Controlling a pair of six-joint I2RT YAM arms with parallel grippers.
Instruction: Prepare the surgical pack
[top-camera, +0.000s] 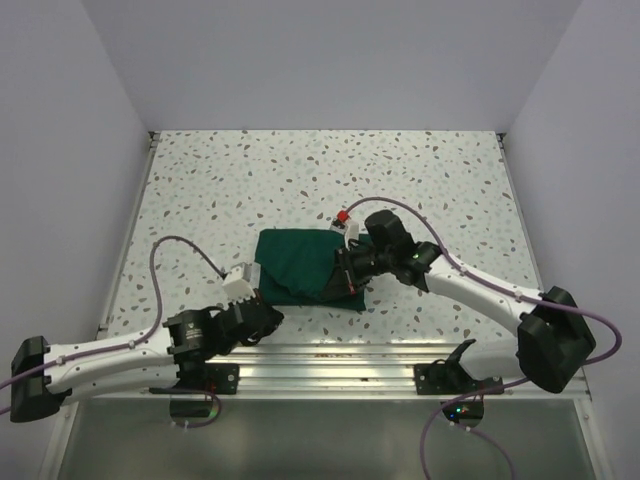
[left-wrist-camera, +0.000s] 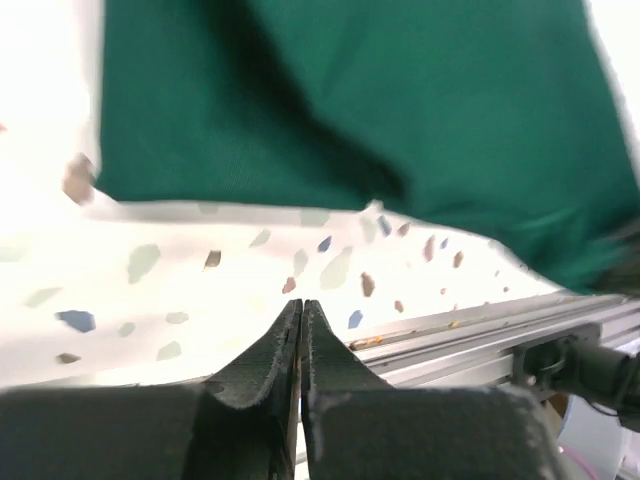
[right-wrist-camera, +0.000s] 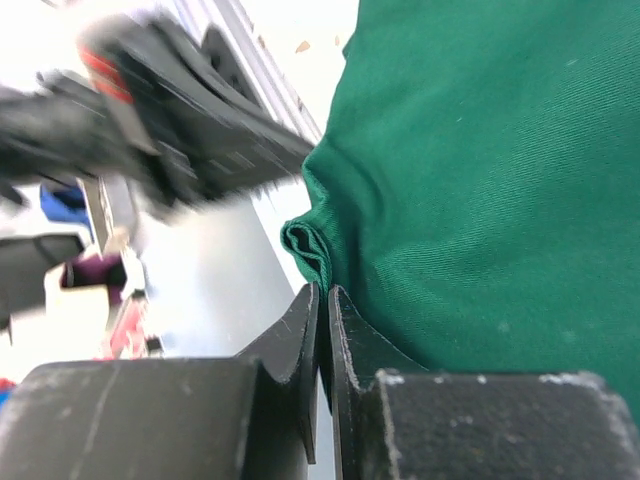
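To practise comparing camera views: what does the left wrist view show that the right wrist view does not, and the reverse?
Only left wrist: the shut left gripper, clear of the dark green cloth, above the speckled table. Only right wrist: the shut right gripper, tips at a bunched fold of the cloth, and a blurred black arm. Both: cloth, table and metal rail.

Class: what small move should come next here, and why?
Probably ease the left claw forward onto the green cloth bundle: it is shut over the speckled table, short of the cloth, while the shut right claw sits at a bunched edge.
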